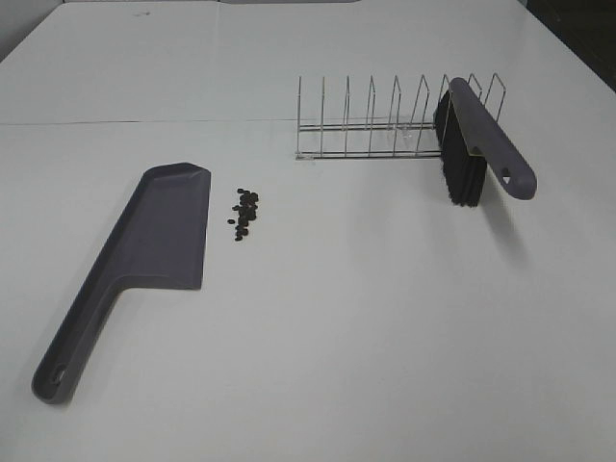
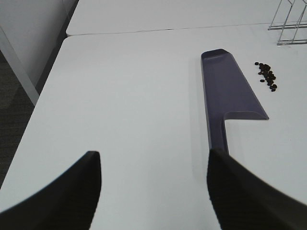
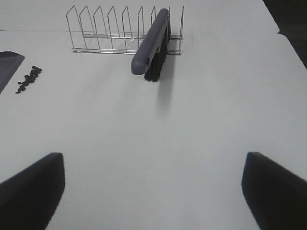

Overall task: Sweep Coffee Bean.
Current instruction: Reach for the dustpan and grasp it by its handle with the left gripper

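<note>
Left hand (image 2: 153,155) hangs low over the bench (image 1: 366,337), its two dark fingers (image 2: 76,191) partly open with nothing between them. Right hand (image 3: 152,155) is open wider: fingers well apart, gripping nothing, bare bench below. Neither hand shows in the high view.

Taking twelve o'clock as the far edge of the bench, the coffee bean (image 1: 244,214) cluster lies loose on the bench left of the middle, a small scatter of dark ovals strung roughly from twelve to six. It sits just beside the grey dustpan (image 1: 164,236), at three o'clock from its tray, near the long edge but not touching it. The dustpan lies flat, tray toward twelve and handle running off toward seven.

At about one o'clock from the beans, well apart from them, stands a wire rack (image 1: 371,125) with upright loops in a row. A brush (image 1: 481,144) is propped in the slots at its three o'clock end, tilted, black bristles downward and its grey handle pointing toward five. From the left hand the dustpan handle lies near the right finger.
</note>
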